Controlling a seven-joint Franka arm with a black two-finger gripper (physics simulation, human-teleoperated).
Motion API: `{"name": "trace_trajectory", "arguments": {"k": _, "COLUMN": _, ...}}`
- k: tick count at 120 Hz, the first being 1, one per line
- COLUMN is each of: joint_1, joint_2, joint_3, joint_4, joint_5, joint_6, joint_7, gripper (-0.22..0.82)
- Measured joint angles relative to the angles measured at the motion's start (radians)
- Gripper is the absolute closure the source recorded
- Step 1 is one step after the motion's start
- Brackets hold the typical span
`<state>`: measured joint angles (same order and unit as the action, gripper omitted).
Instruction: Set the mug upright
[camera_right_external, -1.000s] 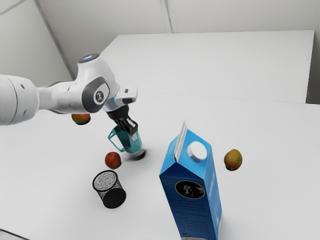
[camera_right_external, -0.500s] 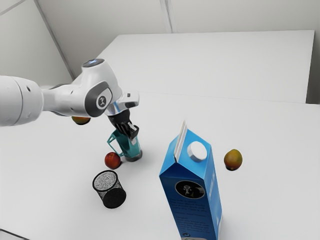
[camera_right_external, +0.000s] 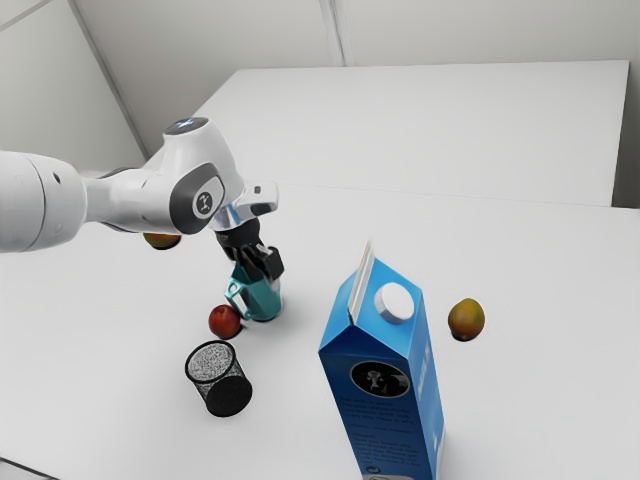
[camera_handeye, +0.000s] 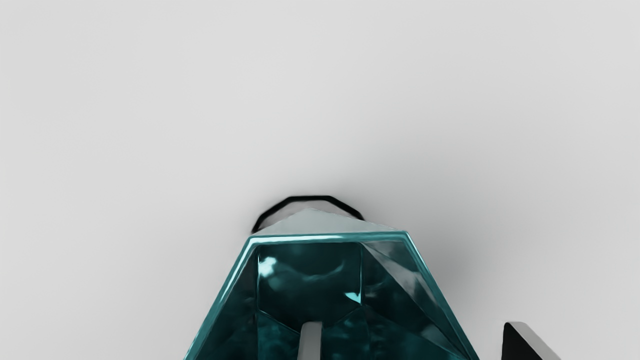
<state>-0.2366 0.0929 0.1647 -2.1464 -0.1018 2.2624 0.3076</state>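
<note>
Gripper (camera_right_external: 264, 272): released; wrist view, one finger (camera_handeye: 310, 342) inside the mug (camera_right_external: 263, 303), the other outside.
Apple (camera_right_external: 225, 322): exterior view, beside the mug's handle (camera_right_external: 236, 293).

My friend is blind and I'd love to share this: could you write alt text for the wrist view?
Close view into the open mouth of a teal, many-sided mug on a pale table. One finger of the robot's open gripper reaches inside the mug; the other stands outside, apart from its wall.
</note>
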Motion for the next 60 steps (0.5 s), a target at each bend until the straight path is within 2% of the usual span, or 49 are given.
{"name": "trace_trajectory", "arguments": {"k": 25, "joint_1": -0.001, "joint_2": -0.008, "joint_3": -0.001, "joint_4": 0.005, "joint_5": 0.001, "joint_6": -0.001, "joint_7": -0.004, "gripper": 0.10}}
{"name": "trace_trajectory", "arguments": {"k": 46, "joint_1": -0.007, "joint_2": -0.043, "joint_3": -0.003, "joint_4": 0.028, "joint_5": -0.001, "joint_6": -0.011, "joint_7": -0.008, "gripper": 0.04}}
{"name": "trace_trajectory", "arguments": {"k": 60, "joint_1": -0.008, "joint_2": -0.054, "joint_3": -0.009, "joint_4": 0.101, "joint_5": -0.005, "joint_6": -0.045, "joint_7": -0.011, "gripper": 0.02}}
